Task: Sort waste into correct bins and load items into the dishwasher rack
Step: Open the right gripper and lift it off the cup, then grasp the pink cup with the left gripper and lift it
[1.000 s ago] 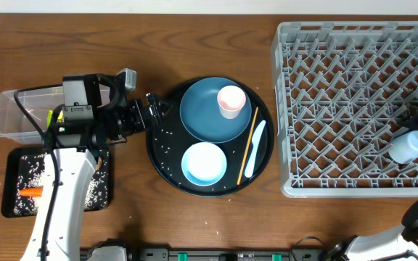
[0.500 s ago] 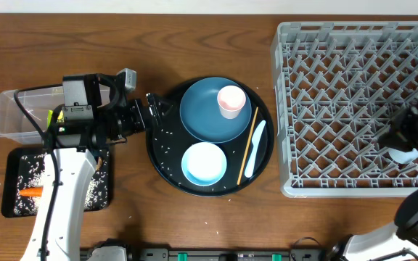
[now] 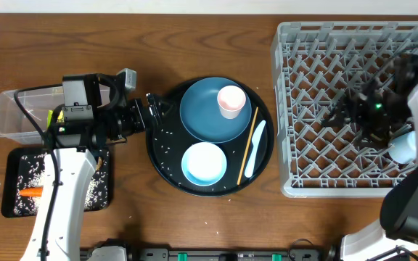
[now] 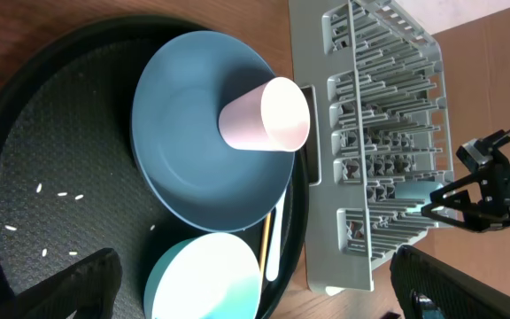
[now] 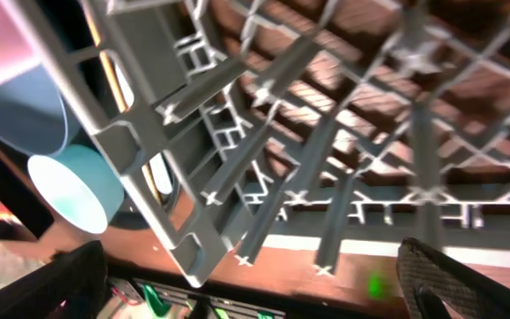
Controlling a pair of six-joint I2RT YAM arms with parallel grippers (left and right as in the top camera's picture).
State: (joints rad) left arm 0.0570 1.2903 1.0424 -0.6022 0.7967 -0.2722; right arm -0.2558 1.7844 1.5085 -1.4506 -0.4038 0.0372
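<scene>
The right pincer [image 3: 348, 110] hangs over the rack [image 3: 318, 43]. Its two fingers are wide apart and nothing is between them. The blue cup [image 3: 403, 147] lies in the rack near its right side, just beside that arm and partly hidden by it. The left pincer [image 3: 154, 106] is wide open too and holds nothing. It sits at the left edge of the round tray [image 3: 164, 163]. On that tray the pink cup [image 3: 231, 100] sits on the plate [image 3: 202, 112] and the bowl [image 3: 204, 163] is in front. The chopstick [image 3: 247, 145] and flat utensil [image 3: 255, 148] lie side by side. Some rice [image 3: 162, 141] is there too. The carrot [image 3: 32, 192] lies in the black tray [image 3: 6, 196] beside the tub [image 3: 9, 119].
</scene>
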